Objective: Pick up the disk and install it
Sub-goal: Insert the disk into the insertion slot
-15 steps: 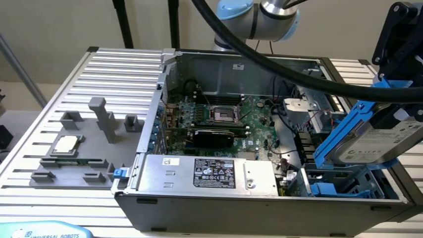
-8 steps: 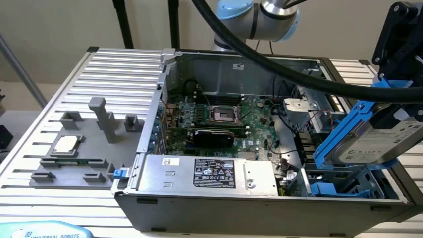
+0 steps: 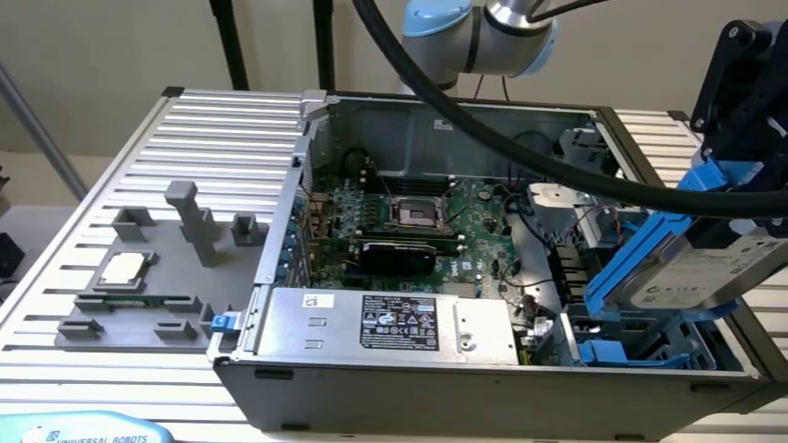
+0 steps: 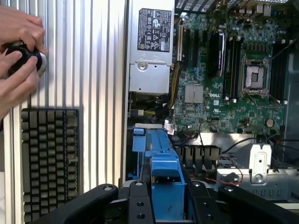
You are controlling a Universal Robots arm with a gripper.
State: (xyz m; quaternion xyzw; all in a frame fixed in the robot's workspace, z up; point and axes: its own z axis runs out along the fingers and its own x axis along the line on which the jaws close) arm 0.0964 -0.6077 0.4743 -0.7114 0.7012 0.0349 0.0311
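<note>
The black two-fingered hand [image 4: 166,201] is clamped on the flat silver-grey disk with a white label and bright blue plastic carrier [image 3: 696,272]. It holds the disk tilted in the air over the corner of the open grey computer case [image 3: 407,392] at the exterior view's right. The blue drive bay [image 3: 615,353] lies just below, beside the grey power-supply box [image 3: 394,323]. Seating it well likely means levelling the carrier, lining its blue rails up with the bay's guides, and descending slowly, clear of the loose wires [image 3: 542,325] nearby.
</note>
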